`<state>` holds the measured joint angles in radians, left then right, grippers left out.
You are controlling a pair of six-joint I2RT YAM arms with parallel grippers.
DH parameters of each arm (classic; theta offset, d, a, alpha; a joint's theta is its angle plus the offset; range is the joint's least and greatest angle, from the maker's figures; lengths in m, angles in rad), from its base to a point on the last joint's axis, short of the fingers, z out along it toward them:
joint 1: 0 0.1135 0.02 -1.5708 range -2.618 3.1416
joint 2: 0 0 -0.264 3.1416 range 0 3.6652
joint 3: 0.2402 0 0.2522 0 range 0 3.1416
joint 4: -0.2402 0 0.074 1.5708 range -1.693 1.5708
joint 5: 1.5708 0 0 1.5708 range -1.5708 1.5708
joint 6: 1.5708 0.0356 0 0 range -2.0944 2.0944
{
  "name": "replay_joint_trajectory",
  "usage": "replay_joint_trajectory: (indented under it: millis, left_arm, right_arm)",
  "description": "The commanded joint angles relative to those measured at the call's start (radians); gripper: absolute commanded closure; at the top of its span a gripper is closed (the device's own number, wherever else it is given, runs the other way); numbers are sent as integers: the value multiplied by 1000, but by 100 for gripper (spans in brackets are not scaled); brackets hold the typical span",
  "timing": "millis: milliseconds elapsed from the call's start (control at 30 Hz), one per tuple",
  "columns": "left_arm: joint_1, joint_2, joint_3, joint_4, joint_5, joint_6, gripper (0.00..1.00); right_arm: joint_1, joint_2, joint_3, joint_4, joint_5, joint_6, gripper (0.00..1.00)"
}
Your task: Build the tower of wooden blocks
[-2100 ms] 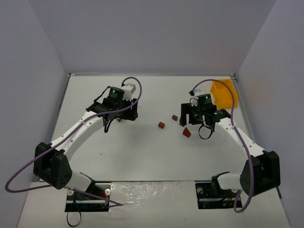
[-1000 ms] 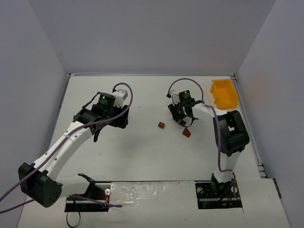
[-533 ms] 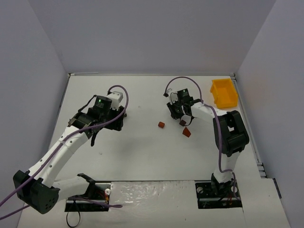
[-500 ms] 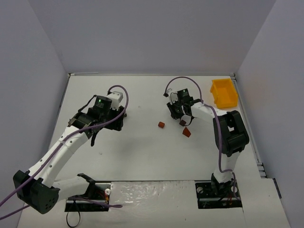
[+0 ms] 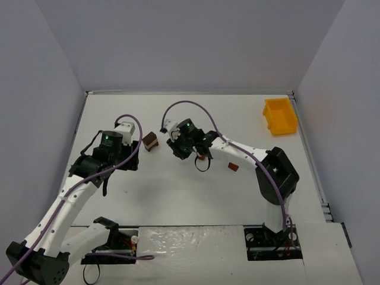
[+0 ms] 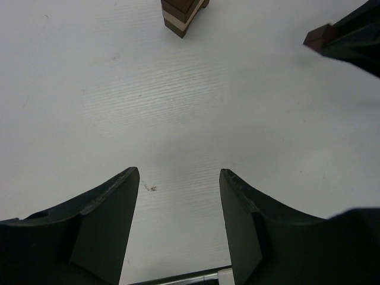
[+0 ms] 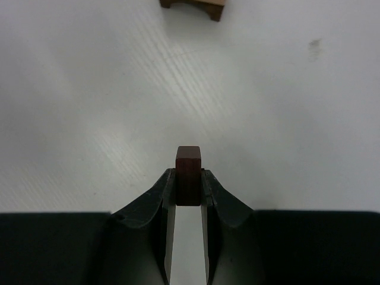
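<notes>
Right gripper (image 7: pixel 188 176) now pinches a dark-brown block (image 7: pixel 188 157). Its arm has swung from right of centre to just beside the tower (image 5: pixel 150 141), left of the middle of the table (image 5: pixel 196 199). Left gripper (image 6: pixel 178 178), jaws spread and empty, has backed toward the near-left edge. Wedge (image 5: pixel 233 167) unmoved.

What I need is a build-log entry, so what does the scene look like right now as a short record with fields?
tower: short stack of brown and pale wooden blocks, standing on the white table
right gripper: shut on a reddish-brown wooden block, beside the tower, not touching it
left gripper: open, empty, pointed toward the tower
loose: small reddish wooden piece on the table
bin: yellow plastic bin at the table's far right corner
</notes>
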<state>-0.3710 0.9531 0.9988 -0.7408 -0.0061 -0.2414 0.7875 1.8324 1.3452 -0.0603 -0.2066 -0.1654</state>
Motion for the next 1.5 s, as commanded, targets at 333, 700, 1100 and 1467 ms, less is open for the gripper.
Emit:
replay_joint_trajectory:
  millis: [333, 700, 1100, 1467]
  left_arm:
    - [4, -73, -15, -5, -8, -30, 47]
    - [-21, 14, 12, 80, 79, -32, 47]
    - [-228, 250, 34, 240, 67, 27, 46]
    - [-312, 529, 108, 328, 41, 66, 40]
  right_arm:
    - [132, 157, 28, 42, 132, 104, 67]
    - [121, -104, -31, 44, 211, 112, 25]
    - [-189, -645, -322, 9, 288, 219, 0]
    - [-424, -910, -469, -49, 283, 274, 0]
